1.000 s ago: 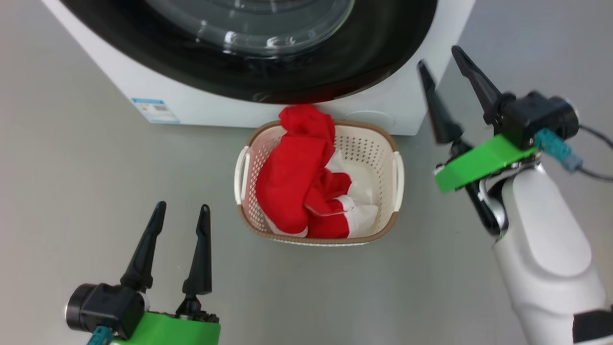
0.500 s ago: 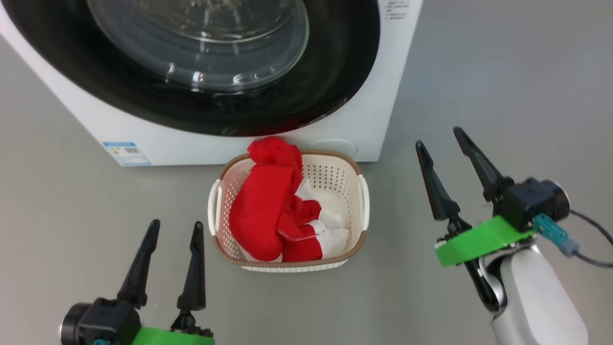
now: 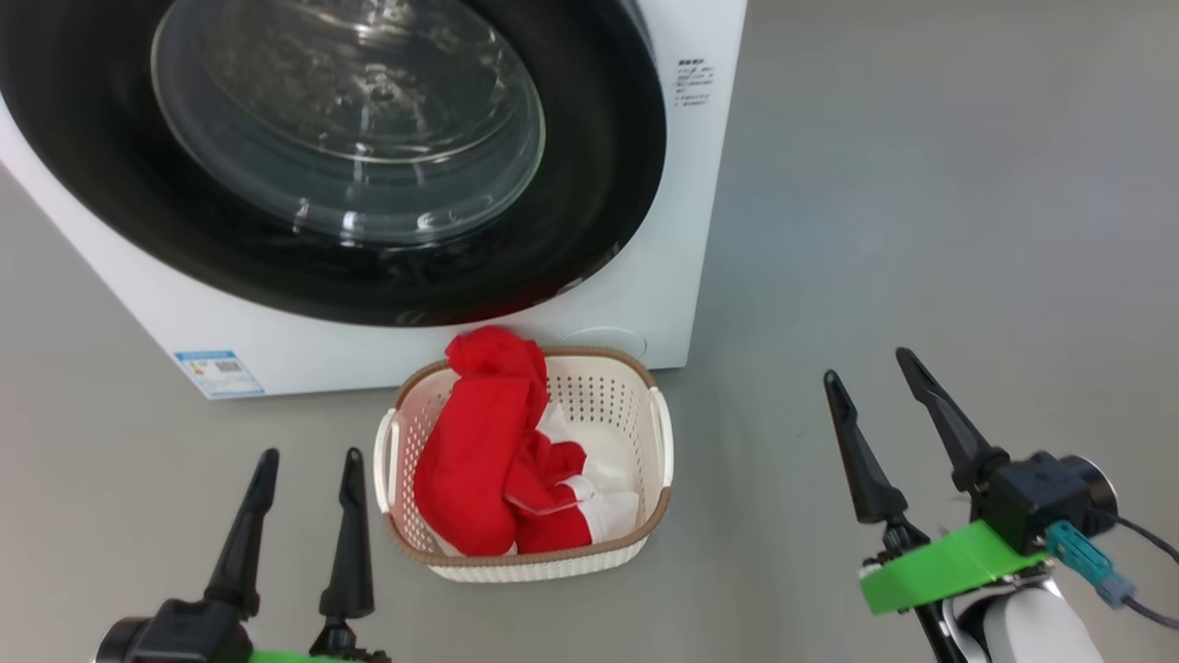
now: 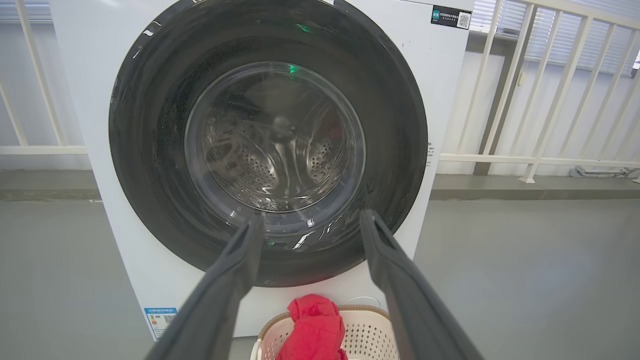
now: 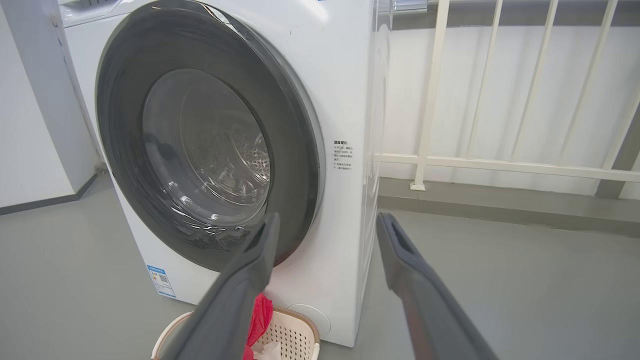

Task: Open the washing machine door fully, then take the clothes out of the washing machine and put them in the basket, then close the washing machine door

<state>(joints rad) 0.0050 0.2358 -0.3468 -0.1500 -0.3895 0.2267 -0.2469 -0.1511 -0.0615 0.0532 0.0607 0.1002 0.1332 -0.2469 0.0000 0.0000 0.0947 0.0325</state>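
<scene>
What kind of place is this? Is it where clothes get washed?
Probably a laundry corner, maybe a balcony or utility area. A big white washing machine stands on a grey floor, a basket of red clothes sits in front of it, and a white railing runs behind.

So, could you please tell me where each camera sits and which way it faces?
Head view: on the head, looking down at the basket of clothes before the washing machine; left tool, right tool.
Left wrist view: on the left wrist, facing the door squarely; own fingers.
Right wrist view: on the right wrist, facing that door slantwise; own fingers.
All share door, basket, clothes.
</scene>
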